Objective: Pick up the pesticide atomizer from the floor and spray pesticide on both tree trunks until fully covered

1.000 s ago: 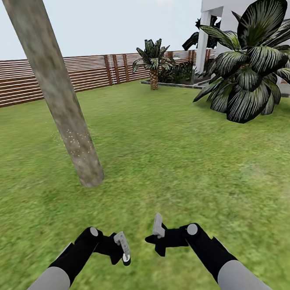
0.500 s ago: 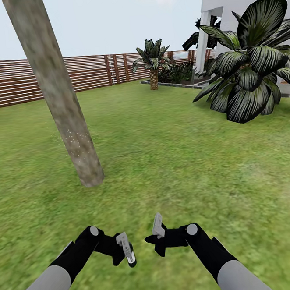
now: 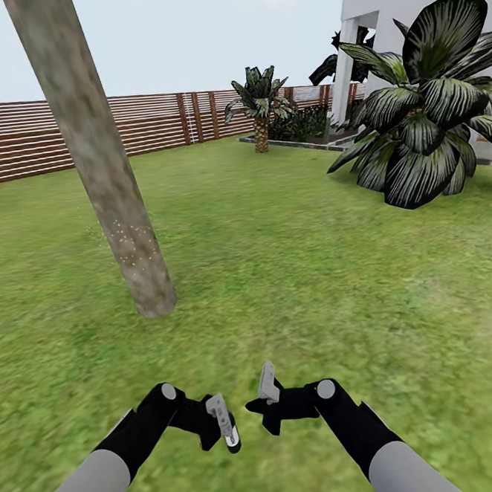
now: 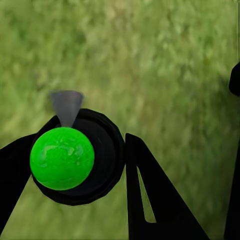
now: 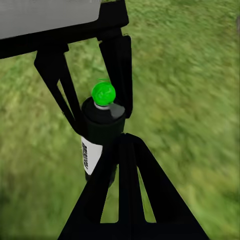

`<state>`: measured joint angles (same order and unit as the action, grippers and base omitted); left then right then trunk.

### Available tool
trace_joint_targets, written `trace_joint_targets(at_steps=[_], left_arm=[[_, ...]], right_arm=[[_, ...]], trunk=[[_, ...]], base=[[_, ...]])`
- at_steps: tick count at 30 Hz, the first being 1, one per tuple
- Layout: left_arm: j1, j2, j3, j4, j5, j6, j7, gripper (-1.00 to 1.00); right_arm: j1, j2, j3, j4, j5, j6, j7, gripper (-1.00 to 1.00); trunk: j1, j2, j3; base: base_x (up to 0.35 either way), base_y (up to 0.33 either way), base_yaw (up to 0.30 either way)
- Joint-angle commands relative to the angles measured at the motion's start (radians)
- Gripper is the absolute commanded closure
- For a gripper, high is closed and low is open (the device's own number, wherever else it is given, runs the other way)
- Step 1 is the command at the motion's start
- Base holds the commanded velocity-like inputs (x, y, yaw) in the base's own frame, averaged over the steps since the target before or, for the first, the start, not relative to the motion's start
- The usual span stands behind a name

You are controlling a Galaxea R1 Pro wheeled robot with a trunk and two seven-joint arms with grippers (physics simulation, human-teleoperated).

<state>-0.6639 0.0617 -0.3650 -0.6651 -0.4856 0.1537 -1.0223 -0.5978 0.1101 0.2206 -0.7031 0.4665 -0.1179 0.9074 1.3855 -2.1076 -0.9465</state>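
My left gripper (image 3: pixel 226 429) is shut on the pesticide atomizer (image 3: pixel 231 435), held low over the grass. The left wrist view looks down on the atomizer (image 4: pixel 62 157), showing its bright green cap, black body and grey nozzle between the two black fingers. In the right wrist view the atomizer (image 5: pixel 100 135) stands upright with its white label band showing, close in front of my right gripper (image 5: pixel 125 142), whose fingers are pressed together. My right gripper (image 3: pixel 267 384) hangs just right of the left one. A tree trunk (image 3: pixel 106 176), pale and mottled, rises ahead on the left with whitish speckles low on it.
The lawn (image 3: pixel 299 256) stretches ahead. A big broad-leaved plant (image 3: pixel 429 125) stands at the right in front of the white house (image 3: pixel 404 1). The slatted wooden fence (image 3: pixel 153 123) runs along the back, with a small palm (image 3: pixel 258 107) before it.
My left gripper, still holding the atomizer, has shifted a little to the right and down, closer to the right gripper. The right arm and the view have stayed put.
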Motion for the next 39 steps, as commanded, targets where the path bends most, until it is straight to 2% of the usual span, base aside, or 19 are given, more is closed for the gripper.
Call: trace_joint_targets(at_steps=[1, 27, 39], left_arm=[[0.0, -0.003, -0.003, -0.002, 0.0, 0.01, -0.002, 1.0], [0.001, -0.045, -0.002, -0.002, 0.002, 0.01, 0.001, 1.0], [0.001, -0.054, 0.0, -0.004, 0.008, 0.01, 0.001, 1.0]], right_arm=[[0.0, 0.0, -0.001, -0.001, 0.011, -0.009, 0.001, 1.0], [0.0, 0.001, -0.001, 0.001, 0.011, -0.009, 0.001, 1.0], [0.0, 0.0, -0.001, 0.001, 0.011, -0.009, 0.001, 1.0]], trunk=[[0.0, 0.0, -0.001], [0.0, 0.0, -0.001], [0.0, 0.0, -0.001]], base=[[0.0, 0.0, 0.0], [0.0, 0.0, 0.0], [0.0, 0.0, 0.0]])
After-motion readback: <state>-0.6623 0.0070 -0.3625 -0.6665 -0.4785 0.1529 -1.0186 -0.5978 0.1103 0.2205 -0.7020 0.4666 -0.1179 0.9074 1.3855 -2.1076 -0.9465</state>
